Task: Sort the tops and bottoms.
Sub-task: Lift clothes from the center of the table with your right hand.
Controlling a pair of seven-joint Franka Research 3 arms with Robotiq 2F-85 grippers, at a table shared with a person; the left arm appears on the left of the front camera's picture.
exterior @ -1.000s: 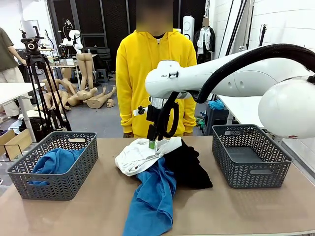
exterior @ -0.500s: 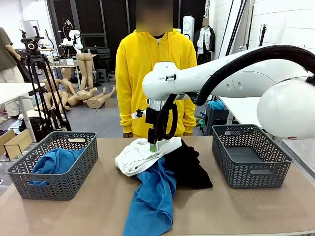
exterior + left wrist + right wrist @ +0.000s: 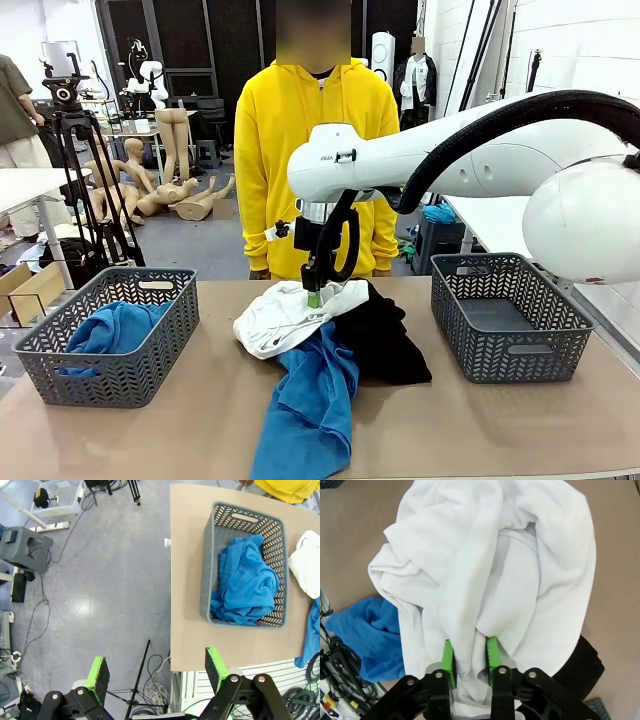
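A white top (image 3: pixel 285 315) lies in a heap at the table's middle, with a blue top (image 3: pixel 308 405) trailing toward the near edge and the black bottoms (image 3: pixel 383 338) beside it on the right. My right gripper (image 3: pixel 314 297) reaches down from the right onto the white top. In the right wrist view its green pads (image 3: pixel 449 660) pinch a fold of the white top (image 3: pixel 495 570), the jaws still closing. Another blue top (image 3: pixel 115 330) fills the left basket (image 3: pixel 150 375). My left gripper (image 3: pixel 157 666) hangs open high beyond the table's left end, above the floor, nothing between its pads.
An empty grey basket (image 3: pixel 508 318) stands at the table's right. A person in a yellow hooded sweatshirt (image 3: pixel 312 150) stands at the far edge, right behind the heap. A tripod (image 3: pixel 75 170) stands off the table's left.
My right gripper has sunk a little onto the white top and its jaws are drawing together on a fold of it. The left arm has not moved.
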